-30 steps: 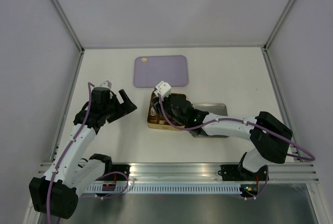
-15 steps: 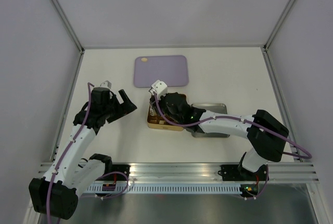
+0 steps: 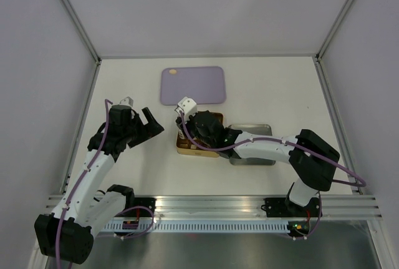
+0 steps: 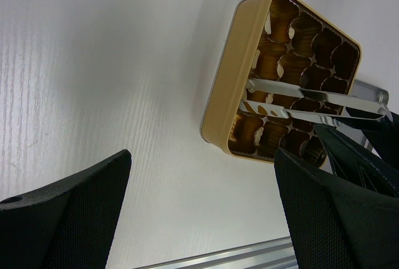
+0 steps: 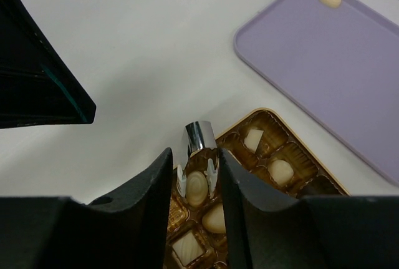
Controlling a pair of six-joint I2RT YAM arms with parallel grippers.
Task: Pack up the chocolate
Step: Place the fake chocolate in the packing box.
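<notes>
Gold tin (image 3: 186, 151) lies mostly hidden under the right claw (image 5: 194, 155) (gripping tweezers (image 5: 199, 135)).

Bright, even overhead light on the white counter (image 3: 268, 88); soft faint shadows, sharp glare on the metal tweezers (image 4: 280, 86), focus crisp

No lettering, brand mark, label or number can be read in any of the three views. The gold tin (image 4: 220, 97), the metal tweezers (image 4: 293, 88) and the lilac tray (image 3: 192, 85) all present plain, unmarked surfaces to the cameras.
</notes>
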